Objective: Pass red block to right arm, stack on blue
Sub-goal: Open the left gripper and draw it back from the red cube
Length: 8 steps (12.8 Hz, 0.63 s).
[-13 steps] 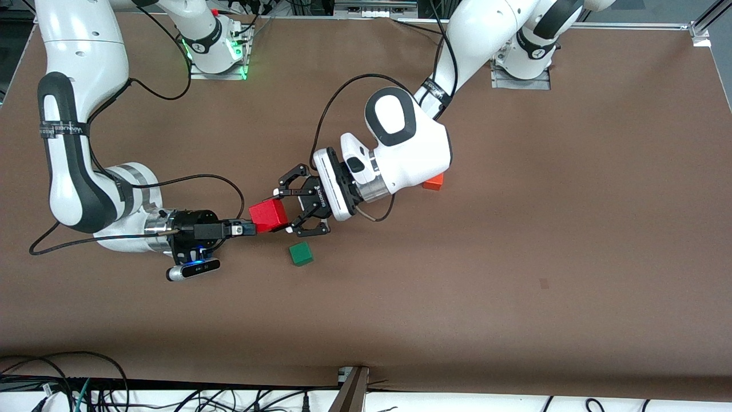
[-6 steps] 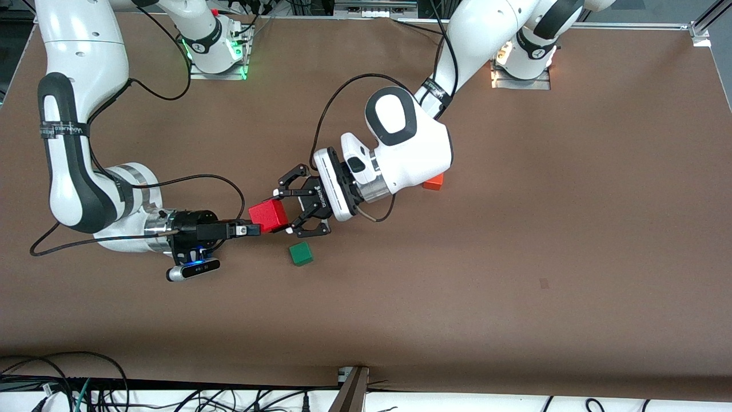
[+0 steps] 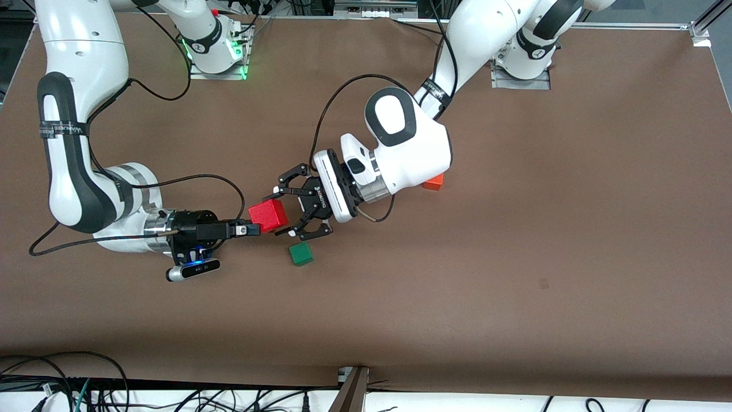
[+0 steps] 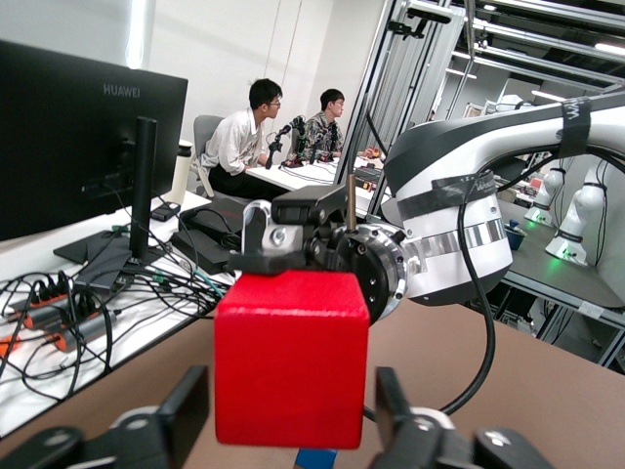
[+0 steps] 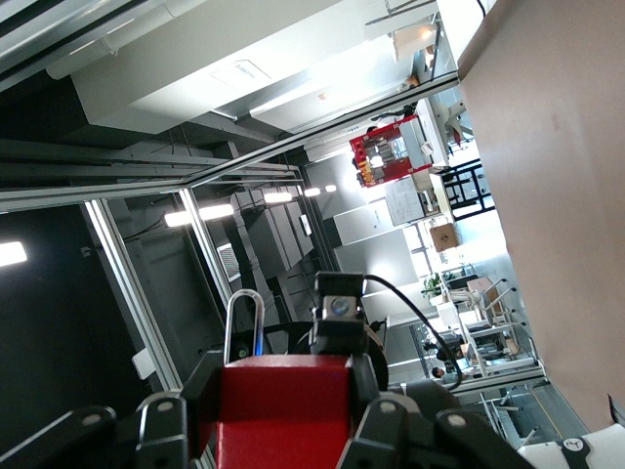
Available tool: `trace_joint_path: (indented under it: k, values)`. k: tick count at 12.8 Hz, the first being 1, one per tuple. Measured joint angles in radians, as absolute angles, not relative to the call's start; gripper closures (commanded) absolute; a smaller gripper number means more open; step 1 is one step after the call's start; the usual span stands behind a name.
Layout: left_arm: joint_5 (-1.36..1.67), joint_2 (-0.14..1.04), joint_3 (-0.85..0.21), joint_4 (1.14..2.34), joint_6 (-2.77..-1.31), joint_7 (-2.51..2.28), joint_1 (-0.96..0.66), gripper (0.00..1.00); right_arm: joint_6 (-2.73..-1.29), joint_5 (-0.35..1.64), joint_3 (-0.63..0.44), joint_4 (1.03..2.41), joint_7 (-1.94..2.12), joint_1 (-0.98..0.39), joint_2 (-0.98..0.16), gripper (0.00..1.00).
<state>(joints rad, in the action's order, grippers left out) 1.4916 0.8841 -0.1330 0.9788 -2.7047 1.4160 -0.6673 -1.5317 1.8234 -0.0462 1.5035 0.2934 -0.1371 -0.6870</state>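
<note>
The red block [image 3: 267, 213] hangs in the air over the middle of the table, between the two grippers. My right gripper [image 3: 258, 223] reaches in level from the right arm's end and is shut on it; in the right wrist view its pads [image 5: 161, 415] press both sides of the red block [image 5: 283, 410]. My left gripper [image 3: 285, 213] is open around the same block [image 4: 291, 357], with a gap beside each finger [image 4: 186, 401]. The blue cube does not show in the front view. A blue patch [image 4: 317, 457] peeks out under the block; I cannot tell what it is.
A green cube [image 3: 301, 253] lies on the brown table [image 3: 514, 274] just below the left gripper, nearer the front camera. An orange cube [image 3: 433, 182] sits half hidden under the left arm's wrist. Cables trail from both wrists.
The right gripper has shut on the red block, and the left gripper's fingers have since spread off it. The block has barely moved.
</note>
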Motion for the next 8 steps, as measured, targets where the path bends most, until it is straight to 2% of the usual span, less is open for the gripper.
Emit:
trace_joint_path:
  k: [8]
  values:
    - [1.492,0.886,-0.126,0.985,-2.701,1.402,-0.644,0.00,-1.527,1.774,-0.078,1.477,0.289,-0.119,-0.686,0.92]
